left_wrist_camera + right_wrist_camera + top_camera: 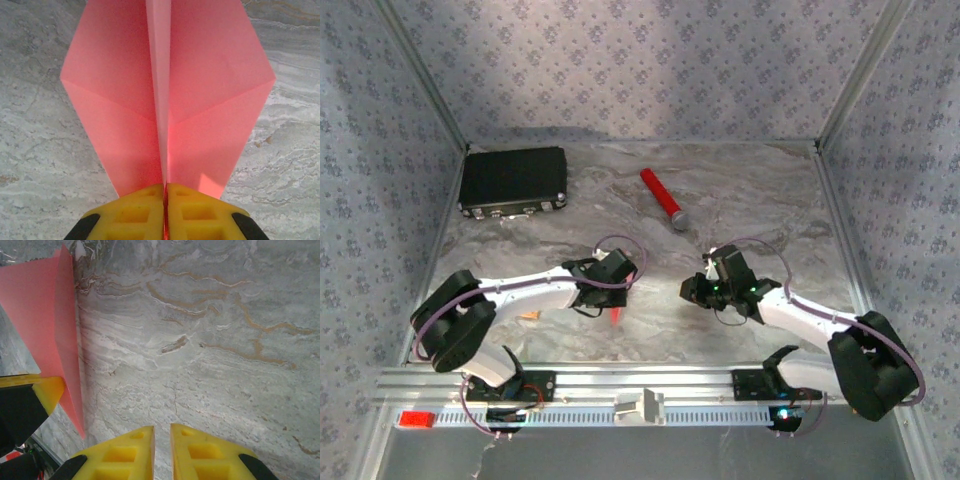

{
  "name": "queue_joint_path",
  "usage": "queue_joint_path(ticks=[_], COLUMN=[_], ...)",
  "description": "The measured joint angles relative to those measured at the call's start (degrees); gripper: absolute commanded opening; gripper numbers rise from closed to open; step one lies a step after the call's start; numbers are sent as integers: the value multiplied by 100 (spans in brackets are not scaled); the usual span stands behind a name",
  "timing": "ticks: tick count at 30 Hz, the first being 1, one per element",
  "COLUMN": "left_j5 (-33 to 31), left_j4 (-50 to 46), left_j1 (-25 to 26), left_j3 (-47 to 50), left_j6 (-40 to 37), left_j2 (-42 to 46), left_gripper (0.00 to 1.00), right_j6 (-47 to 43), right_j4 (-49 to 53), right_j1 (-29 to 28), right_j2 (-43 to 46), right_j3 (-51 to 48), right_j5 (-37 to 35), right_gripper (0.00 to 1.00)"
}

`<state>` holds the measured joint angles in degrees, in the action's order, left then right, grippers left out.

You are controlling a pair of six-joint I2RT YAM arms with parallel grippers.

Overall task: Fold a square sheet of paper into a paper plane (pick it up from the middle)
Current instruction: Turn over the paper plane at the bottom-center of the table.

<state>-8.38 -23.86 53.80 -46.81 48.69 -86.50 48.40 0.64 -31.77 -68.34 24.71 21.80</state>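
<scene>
Top external: left tool (612, 287) low over the tabletop (750, 200), a red sliver of the paper plane (617, 318) beneath it, the rest hidden by the wrist; right tool (700, 290) near, not touching it. Left wrist: left tool clamped on the plane's centre fold, far end cut off; likely light, limp, crease-prone, best pinched along that fold. Right wrist: right tool nearly together, empty; plane at left edge.
</scene>
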Motion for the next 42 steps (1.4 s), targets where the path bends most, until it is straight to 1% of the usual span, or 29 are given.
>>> queue_joint_path(ticks=[24,32,42], left_j5=[26,44,42], left_j4=[7,28,52], left_j1=[66,76,133], left_j3=[-31,-33,-44], left_j6=[-20,-20,-20], left_j2=[-262,-343,-409], left_gripper=[16,20,22], right_j6=[0,0,0], right_j4=[-83,-87,-103], right_j1=[0,-4,-15], right_j2=[-101,-101,-122], right_j3=[37,37,37], right_j5=[4,4,4], right_gripper=[18,18,18])
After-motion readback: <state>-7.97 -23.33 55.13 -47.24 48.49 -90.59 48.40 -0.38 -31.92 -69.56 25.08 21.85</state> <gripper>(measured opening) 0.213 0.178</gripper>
